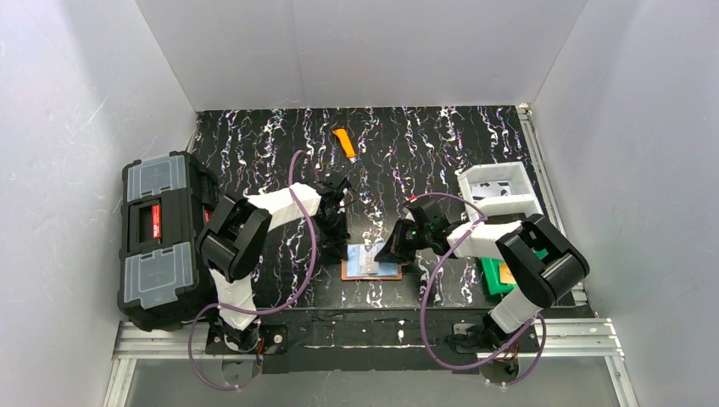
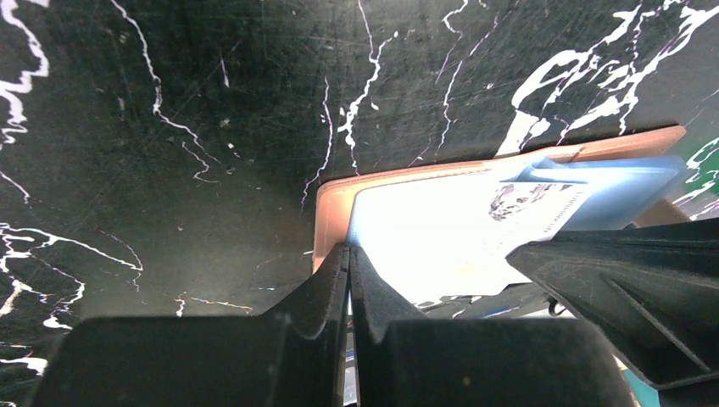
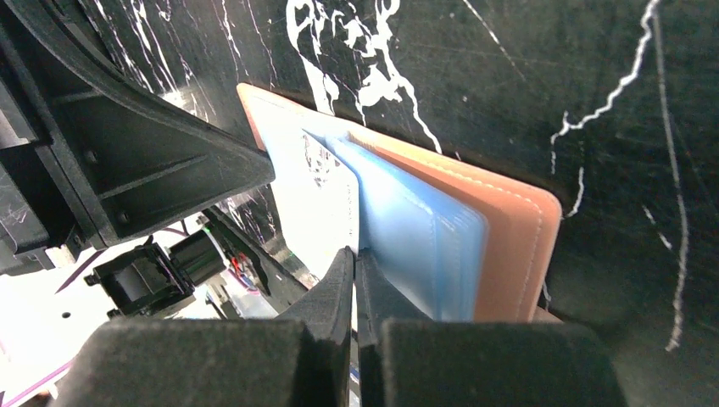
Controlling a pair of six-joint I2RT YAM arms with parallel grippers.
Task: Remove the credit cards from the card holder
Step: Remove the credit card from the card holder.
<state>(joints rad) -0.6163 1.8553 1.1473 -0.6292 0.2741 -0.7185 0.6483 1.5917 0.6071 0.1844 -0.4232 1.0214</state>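
The brown card holder (image 1: 373,273) lies flat on the black marbled table, near the front middle. A pale blue-grey credit card (image 1: 368,259) lies on top of it, partly out, over blue plastic sleeves (image 3: 420,242). My left gripper (image 2: 348,248) is shut, its tips resting on the holder's left rim (image 2: 332,208) right at the blue sleeves' edge. My right gripper (image 3: 354,251) comes from the right and is shut on the credit card's edge (image 3: 318,191). The brown holder (image 3: 517,246) shows beneath the sleeves. In the top view the two grippers (image 1: 342,244) (image 1: 397,254) flank the holder.
A big black toolbox (image 1: 161,242) stands at the left edge. An orange utility knife (image 1: 344,142) lies toward the back middle. A white tray (image 1: 498,191) sits at the right, with a green and orange item (image 1: 500,275) behind my right arm. White walls enclose the table.
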